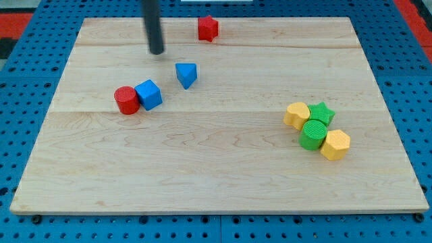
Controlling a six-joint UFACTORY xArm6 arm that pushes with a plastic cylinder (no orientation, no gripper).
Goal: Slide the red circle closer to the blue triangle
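The red circle [125, 100] lies on the left part of the wooden board [216, 162], touching a blue cube [149, 94] on its right side. The blue triangle [186, 74] lies a short way up and to the right of the cube, apart from it. My tip [156, 51] is at the view's upper left, above the cube and to the upper left of the blue triangle, touching no block.
A red star-like block [208, 28] sits near the board's top edge. At the right is a cluster: a yellow block [296, 115], a green star [322, 112], a green cylinder [313, 134] and a yellow hexagon [335, 144].
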